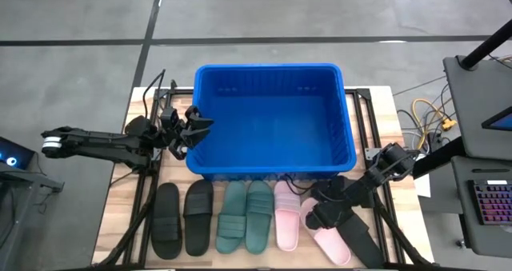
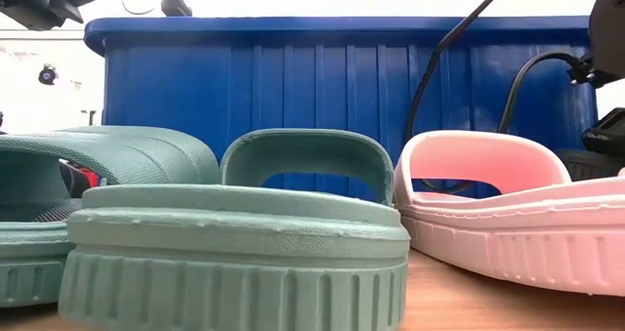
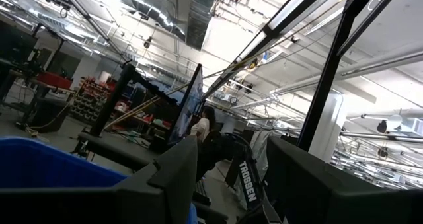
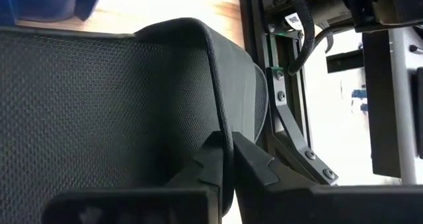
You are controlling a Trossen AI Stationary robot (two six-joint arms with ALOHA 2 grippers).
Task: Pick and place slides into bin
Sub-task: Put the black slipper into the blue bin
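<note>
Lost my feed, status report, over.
Right gripper shut on black slide's strap. Left gripper open at bin's left rim. Bin empty. Nothing blocking.

Empty blue bin point(image 1: 272, 119), black, green, pink slides point(image 1: 246, 217) rowed on the table before it

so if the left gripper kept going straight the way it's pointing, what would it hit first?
Probably nothing near. The left gripper sits open at the blue bin's left rim, and its wrist view looks up over the rim into the room, so the way looks free, though depth is unclear.
</note>
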